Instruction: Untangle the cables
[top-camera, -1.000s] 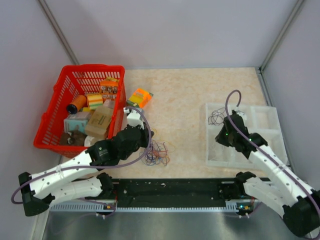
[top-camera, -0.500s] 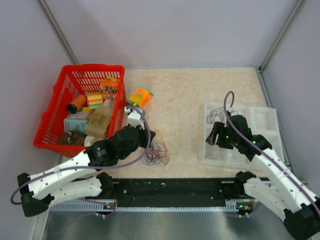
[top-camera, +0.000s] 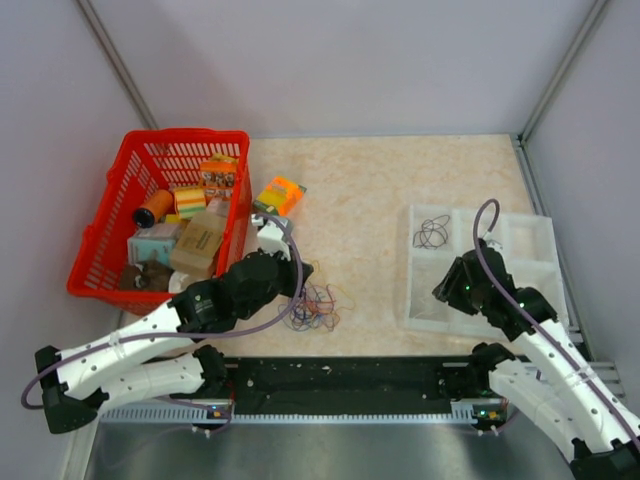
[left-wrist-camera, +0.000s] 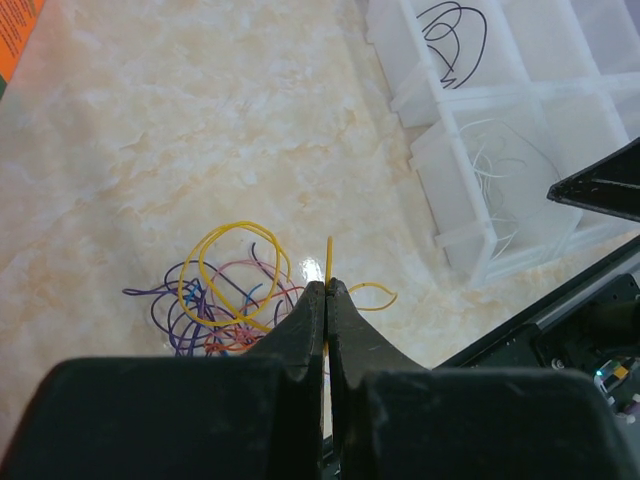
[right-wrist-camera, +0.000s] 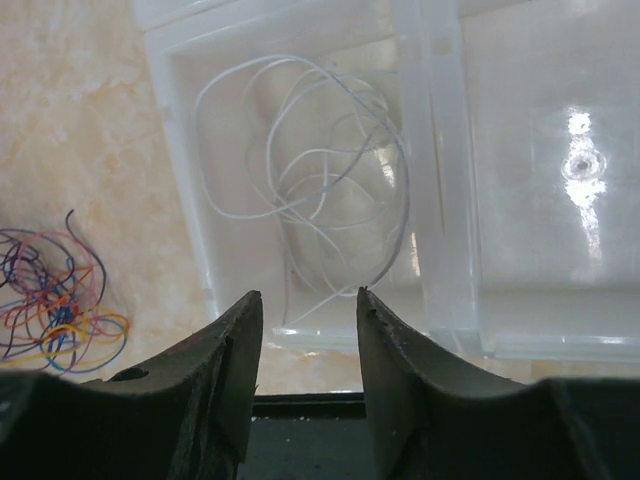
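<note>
the marbled desk carries three areas: a red basket of assorted packets at the far left, a clear tray with divided compartments at the right, and bare surface between them. near the front of that bare surface, just beside the left arm's wrist, lies the tangle of cables, a small knot of purple, blue, orange, pink and yellow loops.

two cables already sit sorted in the tray: a black cable in the far left compartment and a white cable coiled in the compartment nearer the arms.

the left gripper is pinched tight on a yellow cable, whose end sticks up just above the fingertips while its loops trail back into the tangle. the right gripper hangs over the near edge of the white cable's compartment with its jaws moderately apart and nothing between them.

the step in hand looks like drawing the yellow cable out of the knot. the right arm appears free to help. the next move probably calls for a slow pull up and away from the pile, so the yellow loops slide clear instead of dragging the whole knot along. the right gripper may need to come across and pin the other strands. after that, an unused compartment would suit the yellow one.
</note>
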